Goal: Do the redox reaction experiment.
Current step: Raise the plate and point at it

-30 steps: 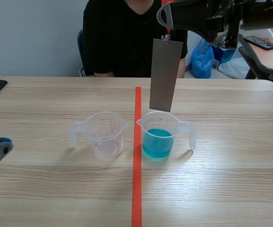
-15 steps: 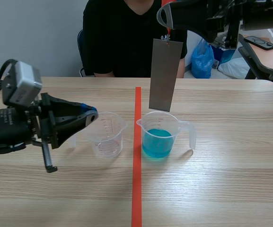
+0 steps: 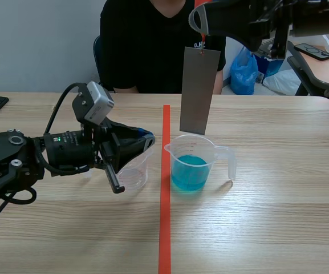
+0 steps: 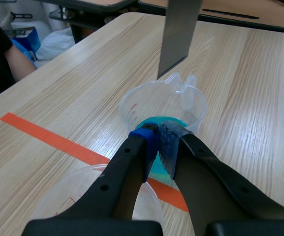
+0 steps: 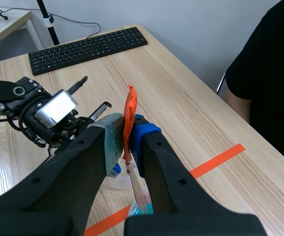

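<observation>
Metal strip (image 3: 199, 91) hung from my right gripper (image 5: 127, 132), pinched by its orange tag (image 5: 130, 105), lower end just above the cup of blue liquid (image 3: 191, 162). At that cup's 9 o'clock my left gripper (image 4: 157, 141), fingers pressed together, sat over the empty cup (image 3: 133, 173).

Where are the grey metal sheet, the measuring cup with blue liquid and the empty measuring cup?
grey metal sheet (image 3: 198, 91): scene view, middle of its flat face.
measuring cup with blue liquid (image 3: 190, 171): scene view, its front wall.
empty measuring cup (image 3: 137, 174): scene view, its lower wall.

Office-like robot lab, wooden desk (image 3: 278, 200), black keyboard (image 5: 87, 49), person (image 3: 147, 45) seated opposite
</observation>
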`<state>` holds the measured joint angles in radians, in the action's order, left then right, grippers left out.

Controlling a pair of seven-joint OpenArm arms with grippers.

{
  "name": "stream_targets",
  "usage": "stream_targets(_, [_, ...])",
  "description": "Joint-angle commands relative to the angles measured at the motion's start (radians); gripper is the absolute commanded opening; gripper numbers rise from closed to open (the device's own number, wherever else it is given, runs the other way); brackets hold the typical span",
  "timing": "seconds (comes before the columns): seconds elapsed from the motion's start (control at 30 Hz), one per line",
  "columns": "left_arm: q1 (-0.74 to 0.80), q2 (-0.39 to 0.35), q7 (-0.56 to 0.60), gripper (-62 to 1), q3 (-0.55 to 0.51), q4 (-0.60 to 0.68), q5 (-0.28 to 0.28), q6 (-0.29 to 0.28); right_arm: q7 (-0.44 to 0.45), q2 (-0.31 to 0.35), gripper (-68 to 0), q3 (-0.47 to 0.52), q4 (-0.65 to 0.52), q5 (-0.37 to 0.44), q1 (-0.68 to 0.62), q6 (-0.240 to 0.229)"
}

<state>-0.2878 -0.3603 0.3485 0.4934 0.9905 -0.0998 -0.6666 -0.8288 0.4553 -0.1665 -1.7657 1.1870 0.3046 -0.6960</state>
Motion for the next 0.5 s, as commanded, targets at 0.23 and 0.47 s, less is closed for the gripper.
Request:
stream_targets(0.23, [-0.045, 0.064, -0.003, -56.9, -0.009, 0.016, -0.021, -0.002, 0.019, 0.01, -65.8, 0.011, -0.011, 0.018, 0.027, 0.0])
stream_targets(0.47, [-0.045, 0.08, -0.006, -56.9, 0.01, 0.016, -0.02, -0.002, 0.019, 0.01, -65.8, 0.011, -0.011, 0.018, 0.027, 0.0])
